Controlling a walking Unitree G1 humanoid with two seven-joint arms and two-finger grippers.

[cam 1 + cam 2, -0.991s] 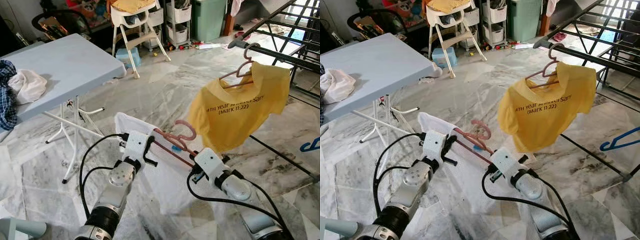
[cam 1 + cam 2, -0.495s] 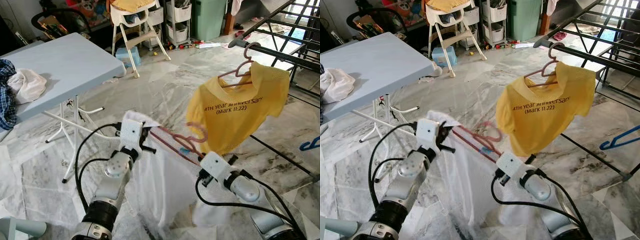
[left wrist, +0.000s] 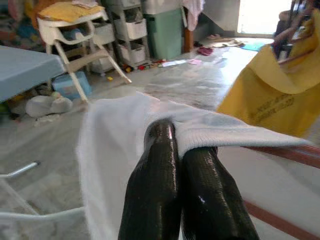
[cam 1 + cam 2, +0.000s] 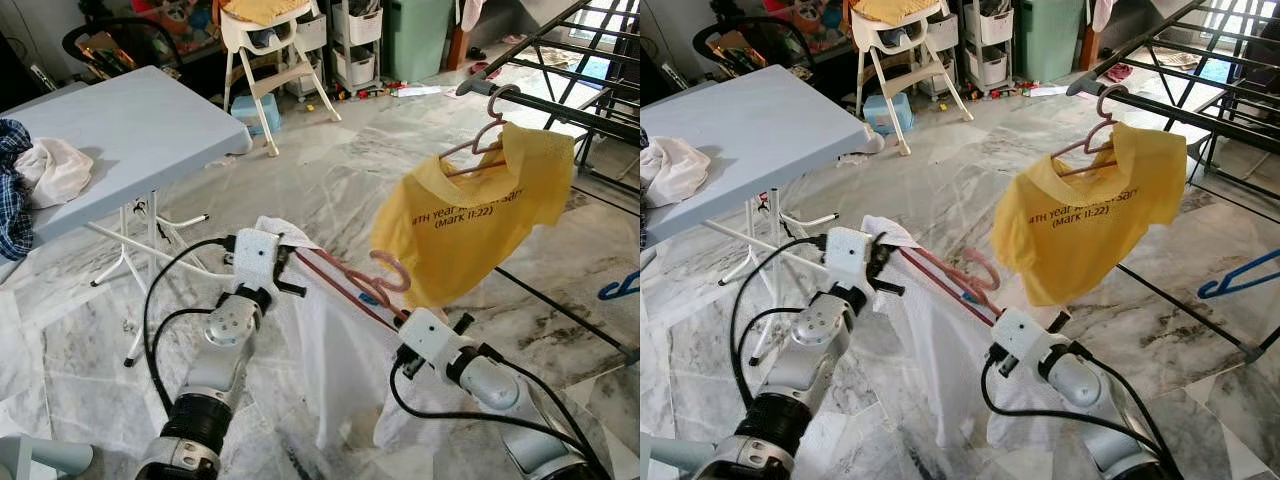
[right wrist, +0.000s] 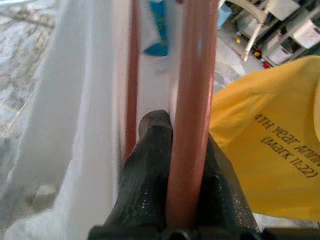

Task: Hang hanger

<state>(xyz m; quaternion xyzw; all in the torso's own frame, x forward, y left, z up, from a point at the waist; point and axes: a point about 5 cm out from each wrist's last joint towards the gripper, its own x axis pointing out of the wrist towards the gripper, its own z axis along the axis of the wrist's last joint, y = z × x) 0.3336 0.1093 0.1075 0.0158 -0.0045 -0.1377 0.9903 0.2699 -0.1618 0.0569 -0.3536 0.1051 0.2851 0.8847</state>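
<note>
A pink hanger (image 4: 362, 281) carries a white garment (image 4: 335, 350) that hangs down between my two arms above the marble floor. My left gripper (image 4: 283, 262) is shut on the garment's upper corner; in the left wrist view its fingers (image 3: 170, 190) pinch the white cloth. My right gripper (image 4: 408, 318) is shut on the hanger's pink bar, which lies between its fingers (image 5: 152, 165). A yellow t-shirt (image 4: 478, 220) hangs on another pink hanger (image 4: 478, 148) from the dark drying rack (image 4: 560, 105) to my right.
A light blue folding table (image 4: 120, 130) with clothes (image 4: 35, 175) stands to my left. A white high chair (image 4: 268, 50), storage drawers and a green bin (image 4: 415, 35) line the back. A blue hanger (image 4: 1240, 278) hangs from the rack.
The left arm lifted the hanger and the white garment, which now hangs lower and longer. The left gripper moved up and left, stretching the garment's shoulder outward.
</note>
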